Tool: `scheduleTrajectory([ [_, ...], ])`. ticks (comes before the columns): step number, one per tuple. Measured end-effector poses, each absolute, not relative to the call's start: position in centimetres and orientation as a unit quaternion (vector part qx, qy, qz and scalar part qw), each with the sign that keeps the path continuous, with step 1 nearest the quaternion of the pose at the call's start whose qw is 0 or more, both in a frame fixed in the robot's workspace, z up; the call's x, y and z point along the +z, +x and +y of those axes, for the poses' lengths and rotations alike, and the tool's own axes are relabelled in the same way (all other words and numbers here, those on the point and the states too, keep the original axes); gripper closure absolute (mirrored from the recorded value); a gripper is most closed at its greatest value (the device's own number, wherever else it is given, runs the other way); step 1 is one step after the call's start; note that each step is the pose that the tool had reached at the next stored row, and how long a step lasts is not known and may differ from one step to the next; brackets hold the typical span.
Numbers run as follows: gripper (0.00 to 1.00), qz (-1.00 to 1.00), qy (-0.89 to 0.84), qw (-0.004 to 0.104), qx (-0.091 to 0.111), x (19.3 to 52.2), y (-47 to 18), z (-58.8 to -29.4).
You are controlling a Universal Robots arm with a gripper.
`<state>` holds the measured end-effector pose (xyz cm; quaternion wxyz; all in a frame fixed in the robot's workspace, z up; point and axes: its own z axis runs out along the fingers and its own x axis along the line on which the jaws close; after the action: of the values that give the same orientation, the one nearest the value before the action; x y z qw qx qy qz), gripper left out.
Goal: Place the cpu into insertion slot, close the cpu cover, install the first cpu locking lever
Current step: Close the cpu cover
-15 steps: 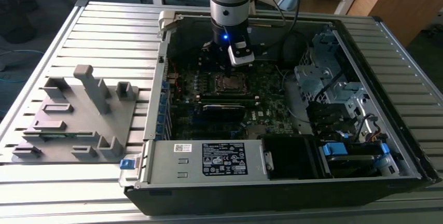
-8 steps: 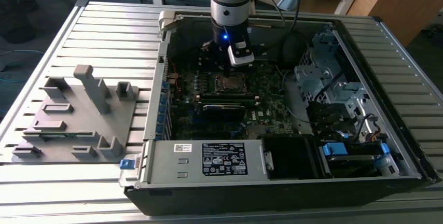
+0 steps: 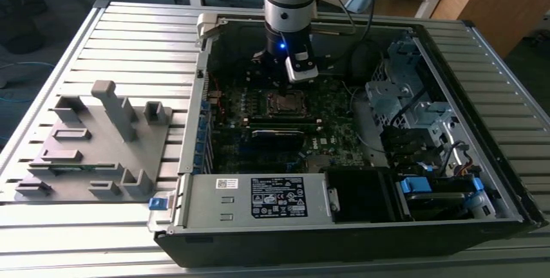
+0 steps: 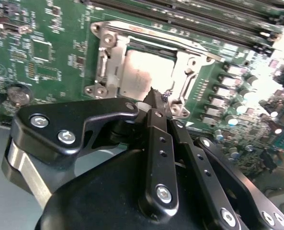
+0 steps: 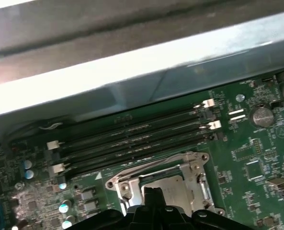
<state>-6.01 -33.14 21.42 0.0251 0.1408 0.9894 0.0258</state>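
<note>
The cpu (image 4: 142, 72) lies in the socket on the green motherboard, its dull silver top showing in both wrist views (image 5: 176, 190). The cpu cover (image 4: 105, 64) is a silver frame lying down flat around it. A thin wire locking lever (image 5: 149, 165) runs along the socket's side nearest the memory slots. My gripper (image 4: 157, 96) hovers just above the socket's edge, black fingers shut to a point with nothing between them. In the exterior view my gripper (image 3: 292, 82) hangs inside the open computer case, right behind the socket (image 3: 286, 102).
Several memory slots (image 5: 132, 139) lie beside the socket. A coin battery (image 4: 18, 93) sits on the board. The case wall (image 5: 132, 72) rises close behind. A power supply (image 3: 257, 197) and drive cage (image 3: 404, 91) sit inside the case. A grey fixture (image 3: 94, 136) stands at the exterior view's left.
</note>
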Motion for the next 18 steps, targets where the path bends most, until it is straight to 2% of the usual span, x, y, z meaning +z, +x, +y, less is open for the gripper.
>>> scheduleTrajectory([
  [18, 0.90, 0.989, 0.141, 0.025, 0.026, 21.66, -4.83, -33.55],
])
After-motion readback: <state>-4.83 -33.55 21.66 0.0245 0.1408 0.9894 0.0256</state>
